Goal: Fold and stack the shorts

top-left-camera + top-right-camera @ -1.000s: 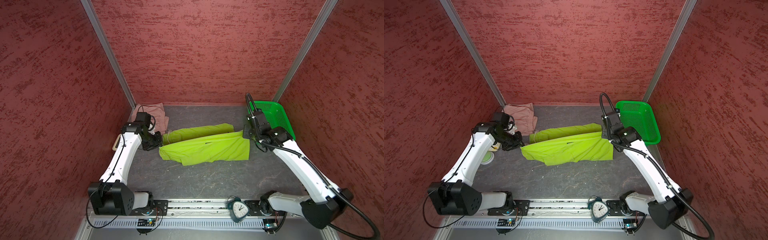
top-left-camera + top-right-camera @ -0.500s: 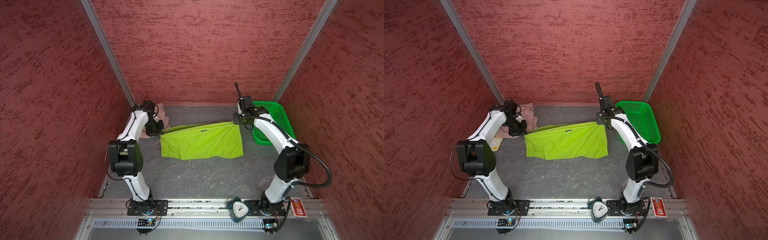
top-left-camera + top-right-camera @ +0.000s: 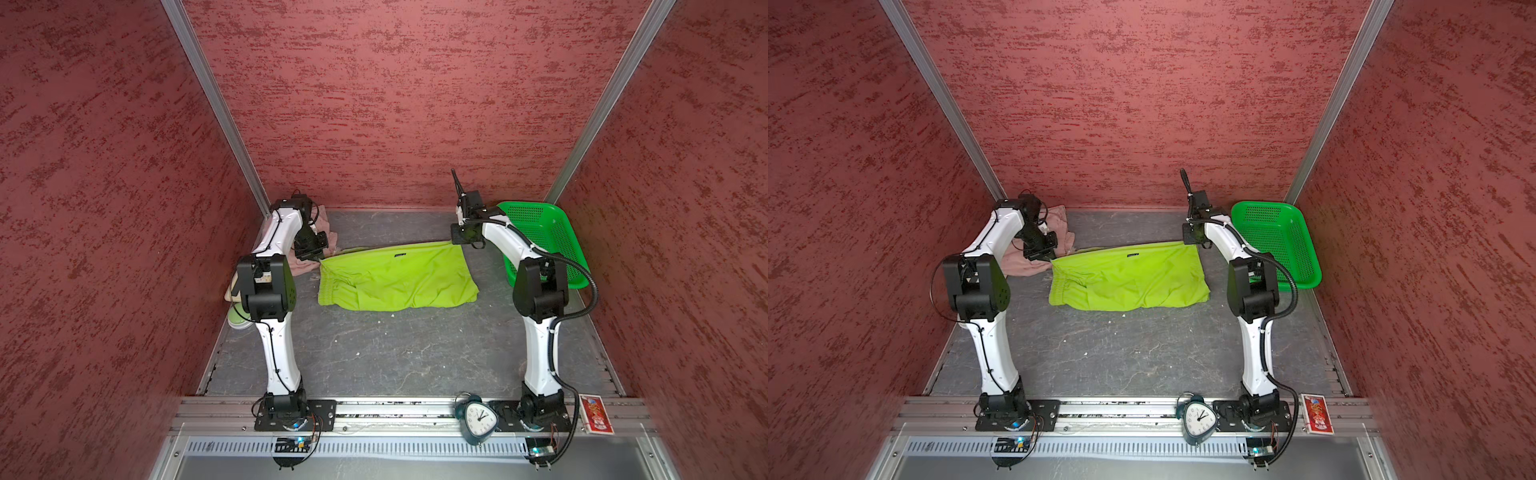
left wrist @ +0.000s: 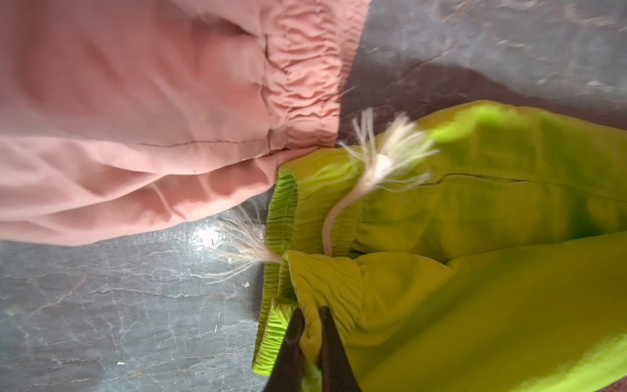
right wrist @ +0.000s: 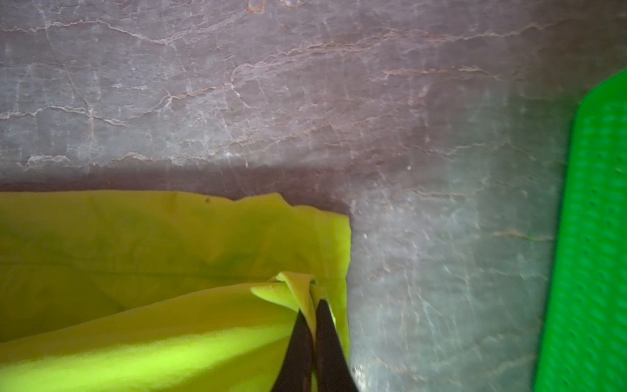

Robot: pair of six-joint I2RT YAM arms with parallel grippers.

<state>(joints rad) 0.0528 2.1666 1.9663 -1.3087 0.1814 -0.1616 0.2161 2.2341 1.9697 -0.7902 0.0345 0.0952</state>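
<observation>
The lime green shorts (image 3: 399,276) (image 3: 1129,278) lie folded over in the middle of the far table, small black logo on the upper layer. My left gripper (image 4: 310,314) (image 3: 318,258) is shut on their elastic waistband corner (image 4: 325,281). My right gripper (image 5: 310,307) (image 3: 1188,242) is shut on a hem corner at the other end, held just above the lower layer (image 5: 169,234). The dusty pink shorts (image 4: 152,118) (image 3: 322,232) (image 3: 1054,232) lie bunched in the far left corner, touching the green waistband. One frayed white drawstring end rests on the green fabric, the other sticks out past the waistband.
A green perforated basket (image 3: 544,241) (image 3: 1279,245) (image 5: 597,237) stands at the far right beside the right arm. A pale green object (image 3: 239,320) lies by the left wall. A teal alarm clock (image 3: 478,417) and a red card box (image 3: 596,413) sit on the front rail.
Both arms have swung toward the back wall, carrying the near edge of the green shorts over the far edge. The shorts went from two spread legs to one folded rectangle.
</observation>
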